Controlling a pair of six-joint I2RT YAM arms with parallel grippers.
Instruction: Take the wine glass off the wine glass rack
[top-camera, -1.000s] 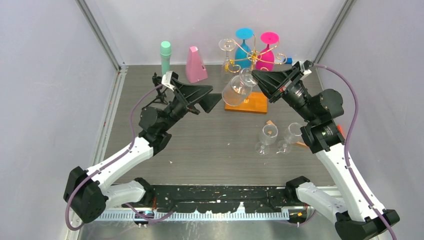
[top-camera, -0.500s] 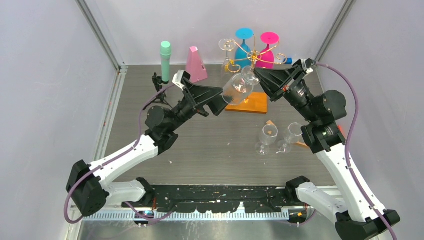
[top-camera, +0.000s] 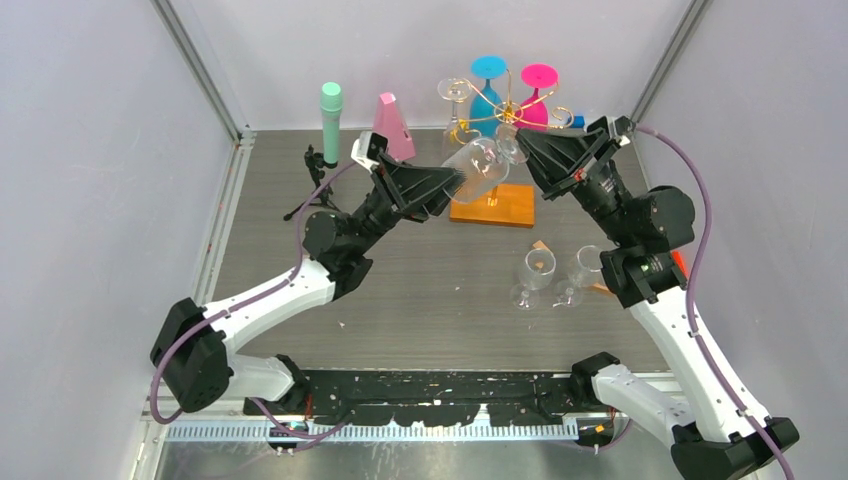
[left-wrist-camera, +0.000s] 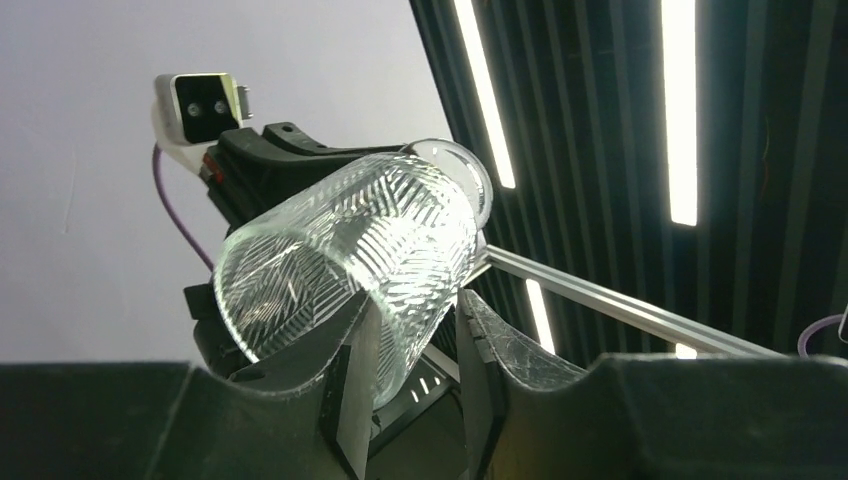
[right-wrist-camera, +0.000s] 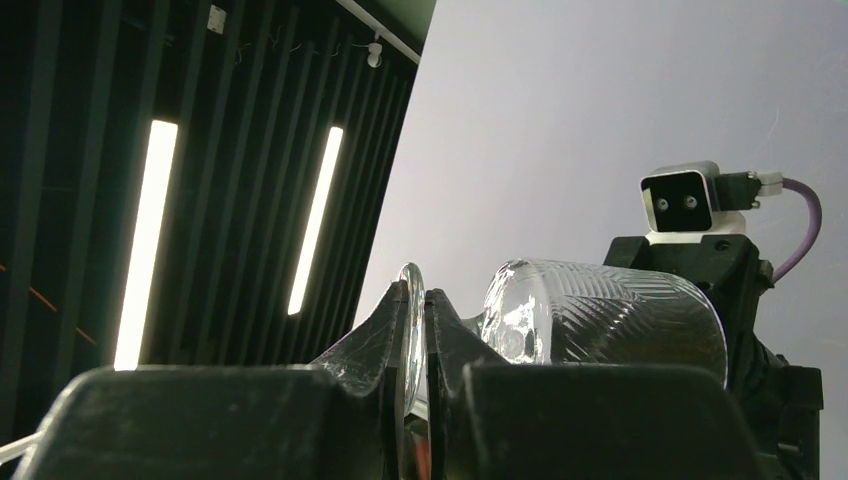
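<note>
A clear ribbed wine glass (top-camera: 478, 165) hangs tilted in the air in front of the wine glass rack (top-camera: 508, 110), a gold wire stand on an orange-brown base (top-camera: 495, 206). My right gripper (top-camera: 519, 147) is shut on the glass's flat foot (right-wrist-camera: 411, 300), which stands edge-on between the fingers. My left gripper (top-camera: 455, 181) comes from the left, and its fingers (left-wrist-camera: 352, 330) are closing on one wall of the bowl (left-wrist-camera: 350, 250) at the rim, one inside and one outside. The bowl's rim points toward the left arm. In the right wrist view the bowl (right-wrist-camera: 610, 315) lies just right of my right gripper (right-wrist-camera: 417, 293).
A clear glass (top-camera: 455, 98), a blue one (top-camera: 487, 92) and a pink one (top-camera: 537, 98) hang on the rack. Two clear glasses (top-camera: 535, 276) (top-camera: 580, 275) stand on the table at the right. A green cylinder (top-camera: 330, 115), a pink wedge (top-camera: 392, 130) and a small black tripod (top-camera: 317, 185) stand at the back left.
My left arm moved right and up to the glass, and its jaws are closing from wide open onto the bowl. The right gripper lifted the glass slightly while keeping hold of the foot.
</note>
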